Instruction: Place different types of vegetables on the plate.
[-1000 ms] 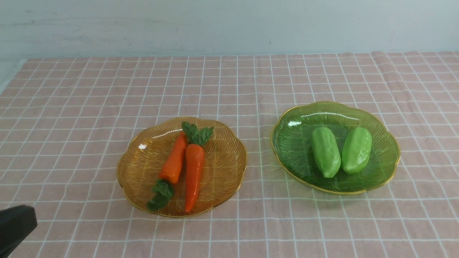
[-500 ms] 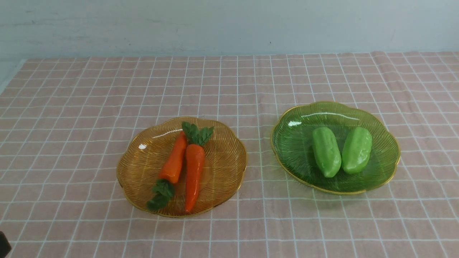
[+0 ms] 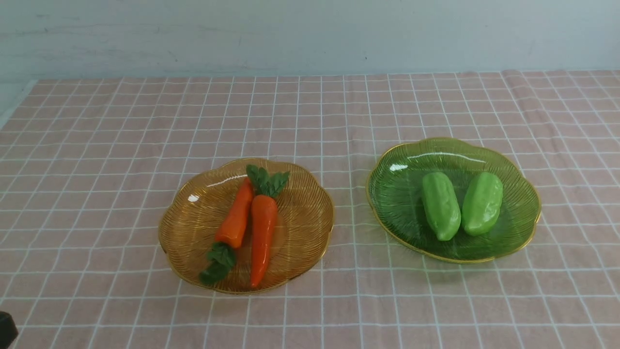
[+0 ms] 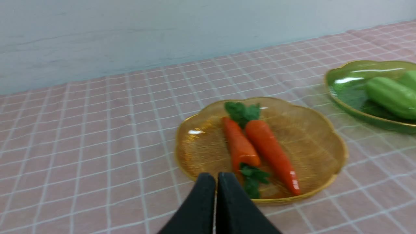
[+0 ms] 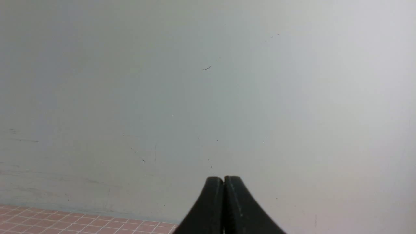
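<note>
Two orange carrots [image 3: 262, 232] with dark green tops lie side by side, pointing opposite ways, on an amber glass plate [image 3: 305, 194]. Two light-green gourds [image 3: 440, 205] lie side by side on a green glass plate [image 3: 392, 194] to the right. My left gripper [image 4: 216, 177] is shut and empty, near the front edge of the amber plate [image 4: 312, 130]; only a dark corner of it [image 3: 6, 329] shows in the front view at bottom left. My right gripper [image 5: 223, 179] is shut and empty, pointing at the wall. It is out of the front view.
A pink checked tablecloth [image 3: 310, 111] covers the table up to a pale wall at the back. The cloth's left edge [image 3: 14, 104] shows at far left. The green plate [image 4: 344, 94] also shows in the left wrist view.
My left gripper has drawn back towards the bottom left corner of the front view, almost out of it. The vegetables and plates have not moved.
</note>
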Robot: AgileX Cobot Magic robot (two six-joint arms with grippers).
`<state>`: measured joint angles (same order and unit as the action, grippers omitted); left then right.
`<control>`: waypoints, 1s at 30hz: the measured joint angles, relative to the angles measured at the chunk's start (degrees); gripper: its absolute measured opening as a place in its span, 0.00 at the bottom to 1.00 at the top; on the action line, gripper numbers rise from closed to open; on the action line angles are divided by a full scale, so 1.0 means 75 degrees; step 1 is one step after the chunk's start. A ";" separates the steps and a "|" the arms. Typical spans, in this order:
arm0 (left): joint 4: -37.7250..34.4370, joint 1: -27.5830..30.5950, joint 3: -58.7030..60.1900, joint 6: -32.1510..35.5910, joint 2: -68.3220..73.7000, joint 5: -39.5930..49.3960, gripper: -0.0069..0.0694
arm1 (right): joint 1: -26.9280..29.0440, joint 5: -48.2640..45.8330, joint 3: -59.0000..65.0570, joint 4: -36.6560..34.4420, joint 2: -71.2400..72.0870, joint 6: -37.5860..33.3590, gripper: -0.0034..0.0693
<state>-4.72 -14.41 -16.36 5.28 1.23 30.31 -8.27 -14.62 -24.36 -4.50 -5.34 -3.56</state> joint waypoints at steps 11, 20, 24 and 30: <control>0.0302 0.1269 0.2314 0.0123 -0.0260 -0.1075 0.09 | 0.0000 -0.0003 0.0000 0.0000 0.0000 0.0000 0.03; 0.0353 0.1299 0.2383 0.0132 -0.0260 -0.1067 0.09 | 0.0000 -0.0003 0.0000 0.0000 0.0000 0.0000 0.03; 0.0354 0.1299 0.2383 0.0132 -0.0260 -0.1067 0.09 | 0.0000 -0.0003 0.0000 0.0000 0.0000 0.0000 0.03; 0.0354 0.1299 0.2383 0.0132 -0.0260 -0.1067 0.09 | 0.0000 -0.0003 0.0000 0.0000 0.0000 0.0000 0.02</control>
<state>-2.06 -4.67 1.51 6.27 -0.72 22.31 -8.27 -14.64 -24.36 -4.50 -5.34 -3.56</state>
